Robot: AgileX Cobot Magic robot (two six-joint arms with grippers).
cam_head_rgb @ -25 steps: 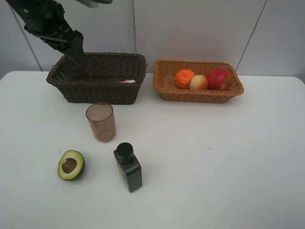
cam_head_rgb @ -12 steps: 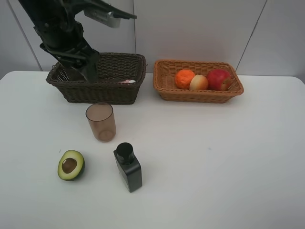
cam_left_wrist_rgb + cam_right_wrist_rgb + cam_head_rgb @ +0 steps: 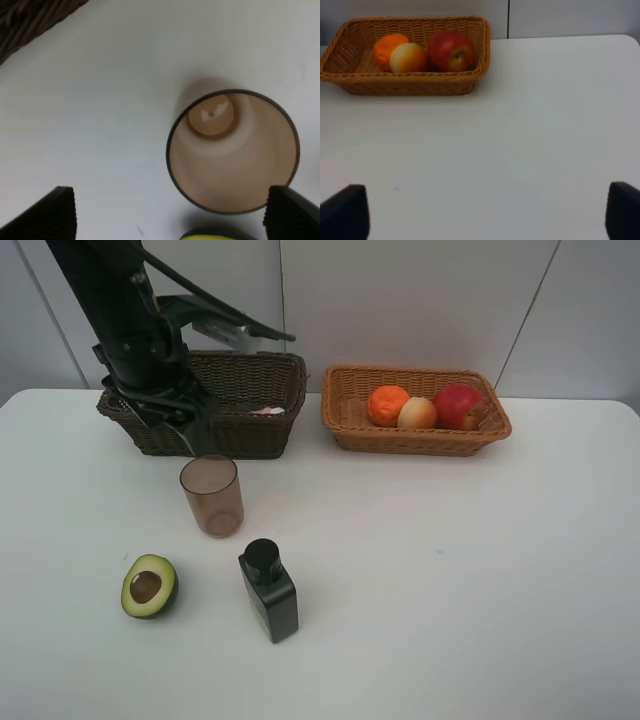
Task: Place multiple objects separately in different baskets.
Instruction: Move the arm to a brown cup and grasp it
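My left pincer hangs in the upper left of the overhead frame, in front of the dark brown basket and just above the cup. Its two fingers are spread wide and hold nothing. Through my left wrist camera I look straight down into the cup: it stands upright on the white surface, its mouth open toward me, and its rim lies between my fingertips without touching either.

Below the cup, in the lower left of the overhead frame, the halved avocado lies cut face up, its pit showing. Just to its right stands the black bottle, upright and apart from both the cup and the avocado. Something pinkish-white peeks over the rim near the right end of the dark basket; I cannot tell what it is.

The tan basket sits in the upper middle of the frame, just right of the dark one. In it, in a row, lie the tangerine, the peach and the apple, each touching its neighbour.

My right pincer is outside the overhead frame. My right wrist camera shows its fingers far apart and empty above bare surface, well away from the tan basket.
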